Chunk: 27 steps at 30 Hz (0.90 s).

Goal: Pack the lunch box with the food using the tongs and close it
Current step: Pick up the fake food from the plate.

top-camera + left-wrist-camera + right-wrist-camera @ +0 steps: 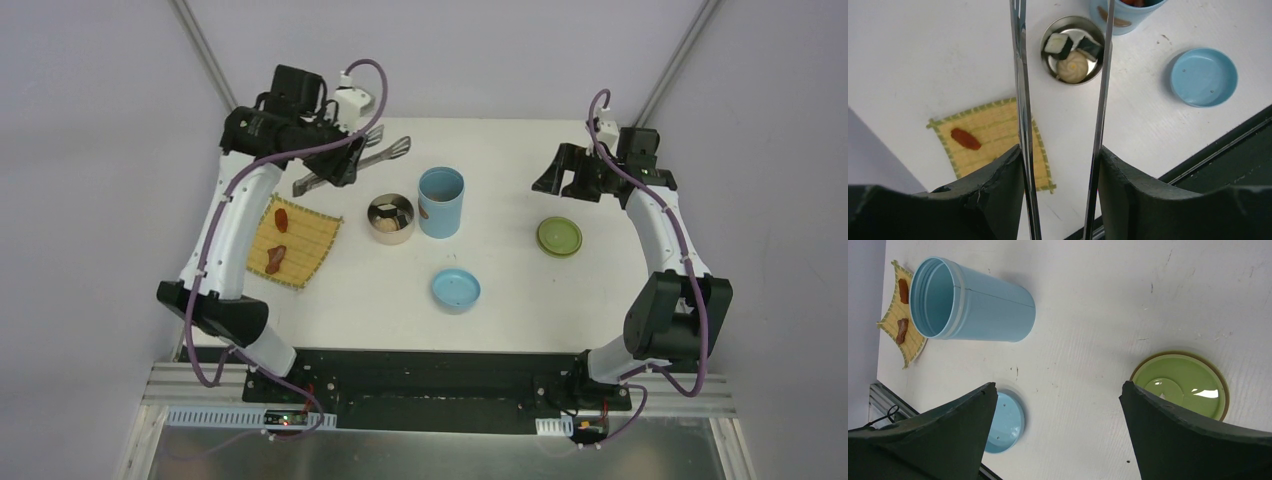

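My left gripper (335,165) is shut on the silver tongs (375,155) at the back left; its fingers (998,185) press the two spread tong arms (1021,100), which point toward the steel bowl (1073,19). Inside the bowl lie sushi-like blocks (1058,44) and a white dumpling-like piece (1073,67). Beside it stands the light-blue cylinder (441,201). Brown-red food pieces (282,216) (276,259) rest on the yellow mat (315,240). The blue lid (456,290) and green lid (559,236) lie apart on the table. My right gripper (560,170) hangs open and empty at the back right.
The mat (998,125) sits near the table's left edge with a red piece (966,139) on it. The right wrist view has the cylinder (983,305), green lid (1180,382) and blue lid (1009,420) below the open right gripper (1058,387). A black rail runs along the near edge.
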Tool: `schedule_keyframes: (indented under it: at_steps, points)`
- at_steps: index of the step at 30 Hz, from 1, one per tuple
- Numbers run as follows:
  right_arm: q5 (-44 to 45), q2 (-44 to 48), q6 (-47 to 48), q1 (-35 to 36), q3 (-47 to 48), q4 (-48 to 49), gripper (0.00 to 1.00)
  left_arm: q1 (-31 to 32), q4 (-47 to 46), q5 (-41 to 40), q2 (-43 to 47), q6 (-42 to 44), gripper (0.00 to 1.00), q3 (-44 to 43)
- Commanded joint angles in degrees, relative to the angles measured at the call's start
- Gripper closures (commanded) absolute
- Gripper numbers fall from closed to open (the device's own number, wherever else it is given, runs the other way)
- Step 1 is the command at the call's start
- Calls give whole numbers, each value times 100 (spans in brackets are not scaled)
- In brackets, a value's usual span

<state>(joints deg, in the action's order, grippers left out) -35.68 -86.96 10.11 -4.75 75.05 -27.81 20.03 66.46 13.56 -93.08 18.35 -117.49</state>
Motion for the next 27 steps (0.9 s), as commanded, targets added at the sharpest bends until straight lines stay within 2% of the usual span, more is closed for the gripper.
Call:
schedule_keyframes:
  at_steps: [1, 7, 13, 21, 27]
  points:
    - [-185, 231, 10, -34, -88, 214, 2, -613, -28, -444, 516, -336, 48, 472]
    - [-185, 287, -15, -34, -188, 270, 2, -1805, -100, -1183, 1139, -713, 48, 1504]
    - [-194, 286, -73, -34, -249, 319, 2, -2836, -167, -1321, 1511, -1129, 50, 2504]
    - [-201, 160, -94, -26, -122, 297, 2, -3004, -443, -1826, 1429, -1110, 48, 3406]
    - [-145, 79, -36, -26, 5, 194, 2, -3005, -717, -1884, 979, -1443, 46, 3408]
